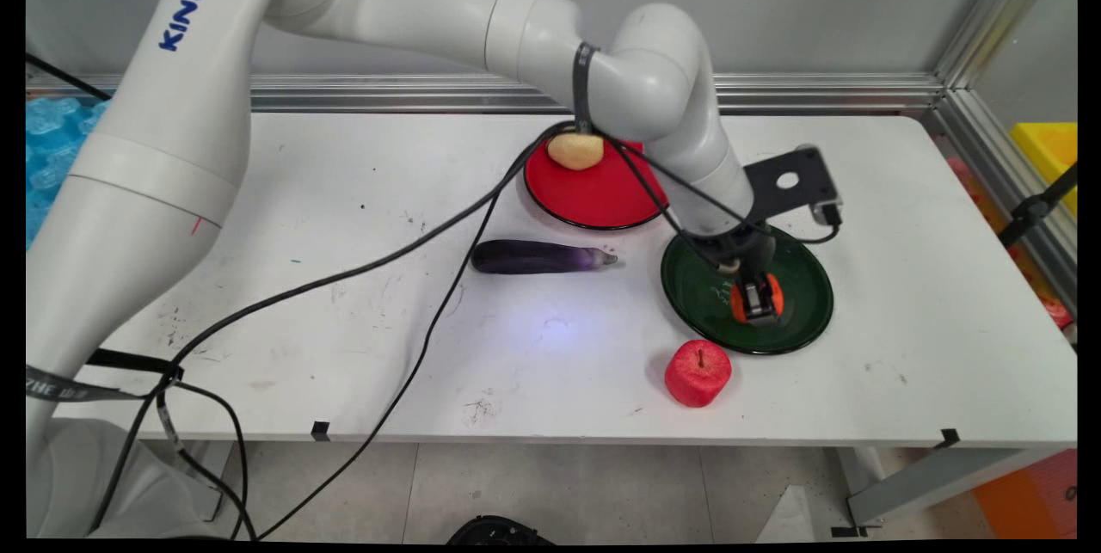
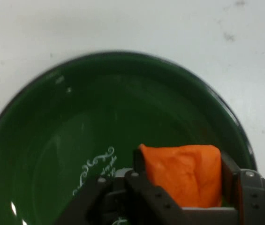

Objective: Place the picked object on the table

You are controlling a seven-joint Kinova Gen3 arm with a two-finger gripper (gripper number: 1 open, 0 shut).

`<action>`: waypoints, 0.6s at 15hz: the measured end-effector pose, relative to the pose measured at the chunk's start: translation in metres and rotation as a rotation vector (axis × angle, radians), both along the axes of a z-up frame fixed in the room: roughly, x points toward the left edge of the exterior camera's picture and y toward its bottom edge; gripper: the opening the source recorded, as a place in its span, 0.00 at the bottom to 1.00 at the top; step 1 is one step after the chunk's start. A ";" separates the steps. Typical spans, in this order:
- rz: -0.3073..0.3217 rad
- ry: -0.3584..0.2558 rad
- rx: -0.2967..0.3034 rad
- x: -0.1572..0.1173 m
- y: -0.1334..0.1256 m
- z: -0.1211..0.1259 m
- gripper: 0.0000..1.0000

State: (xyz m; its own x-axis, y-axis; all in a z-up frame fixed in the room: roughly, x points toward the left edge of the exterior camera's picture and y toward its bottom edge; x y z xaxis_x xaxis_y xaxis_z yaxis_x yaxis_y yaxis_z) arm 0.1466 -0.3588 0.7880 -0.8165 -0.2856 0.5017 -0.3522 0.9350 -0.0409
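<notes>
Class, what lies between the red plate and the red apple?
In the main view, only bare table separates the red plate from the red apple.

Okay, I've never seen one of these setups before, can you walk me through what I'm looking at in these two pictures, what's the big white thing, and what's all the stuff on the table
The big white thing is a jointed robot arm, with black cables hanging from it. At its tip is a black two-finger end effector, the part that grasps.

The wide picture comes from a fixed camera looking down across the white table. The close-up comes from a camera on the arm's hand, looking along the fingers.

On the table lie a round red plate carrying a pale yellow potato-like lump, a long dark purple eggplant, a red apple, and a round dark green plate.

The end effector is closed on a soft-looking orange object, held just over or on the green plate; I can't tell whether it touches.
</notes>
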 end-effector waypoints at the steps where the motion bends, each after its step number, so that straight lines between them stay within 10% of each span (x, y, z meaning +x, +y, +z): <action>1: -0.008 0.004 -0.002 -0.001 -0.001 0.008 0.00; 9: -0.054 0.000 0.020 0.017 0.008 0.062 0.00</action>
